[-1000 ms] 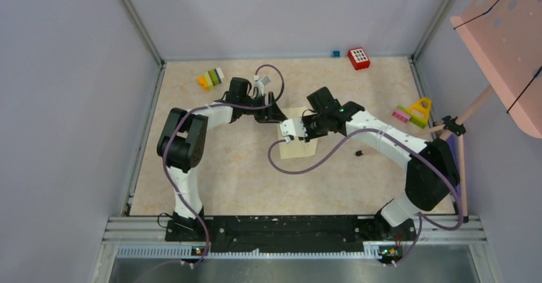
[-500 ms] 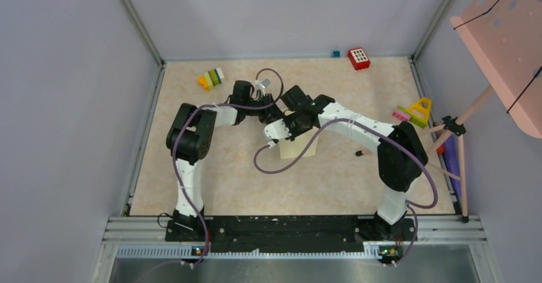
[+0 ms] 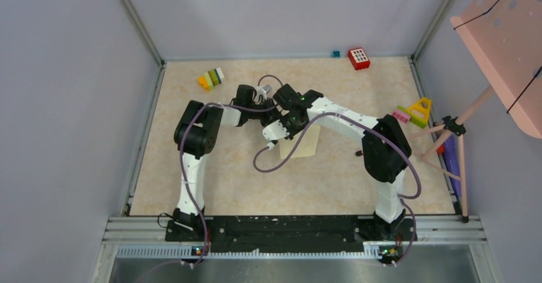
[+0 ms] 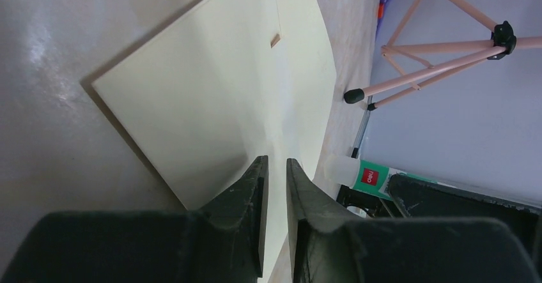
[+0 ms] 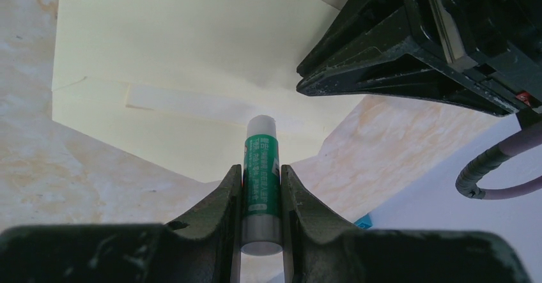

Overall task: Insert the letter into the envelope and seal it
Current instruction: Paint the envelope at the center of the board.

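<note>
Right now my right gripper pinches a glue stick, its white tip over the envelope just ahead. My left gripper has its jaws nearly together at the envelope's edge; whether they grip it I cannot tell. The envelope sits mid-table, between both grippers.

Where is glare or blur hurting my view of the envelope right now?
Left wrist: glare on the table beside the envelope, its face evenly lit; the near fingers dark and soft. Right wrist: envelope bright but not washed out, glue stick sharp. Top external: even light, the arms covering most of the envelope.
</note>
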### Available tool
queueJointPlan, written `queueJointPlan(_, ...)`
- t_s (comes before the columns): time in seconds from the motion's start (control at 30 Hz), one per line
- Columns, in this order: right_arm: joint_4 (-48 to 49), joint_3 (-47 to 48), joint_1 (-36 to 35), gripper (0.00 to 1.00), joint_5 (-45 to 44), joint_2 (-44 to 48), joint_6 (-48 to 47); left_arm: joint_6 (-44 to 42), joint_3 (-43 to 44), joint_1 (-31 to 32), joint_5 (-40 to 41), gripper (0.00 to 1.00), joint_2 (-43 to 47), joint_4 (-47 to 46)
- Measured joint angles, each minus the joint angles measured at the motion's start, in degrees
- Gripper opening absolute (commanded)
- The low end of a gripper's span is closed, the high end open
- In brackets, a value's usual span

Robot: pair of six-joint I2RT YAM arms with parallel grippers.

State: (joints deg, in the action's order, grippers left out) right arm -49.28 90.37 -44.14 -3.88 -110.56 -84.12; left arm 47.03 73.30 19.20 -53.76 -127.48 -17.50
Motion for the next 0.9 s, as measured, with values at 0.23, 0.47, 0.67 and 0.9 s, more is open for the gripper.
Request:
queueJointPlan(0.23,-2.78,2.38,0.02,0.00,-0.92,-2.82,-1.84,0.00,1.20,0.00,-0.13,0.22,-1.14,1.46)
queueJointPlan(0.47,-4.42,2.73,0.02,0.00,-0.98,-4.04,-2.84,-0.83,2.54,0.00,0.52,0.19,-2.05,4.17)
queueJointPlan(0.67,-4.61,2.99,0.02,0.00,0.00,-5.25,-2.91,-1.40,3.54,0.00,0.55,0.16,-2.45,5.73)
queueJointPlan(0.9,-4.09,3.52,0.04,0.00,0.48,-6.88,-2.93,-2.23,3.87,0.00,0.70,0.15,-2.45,6.78)
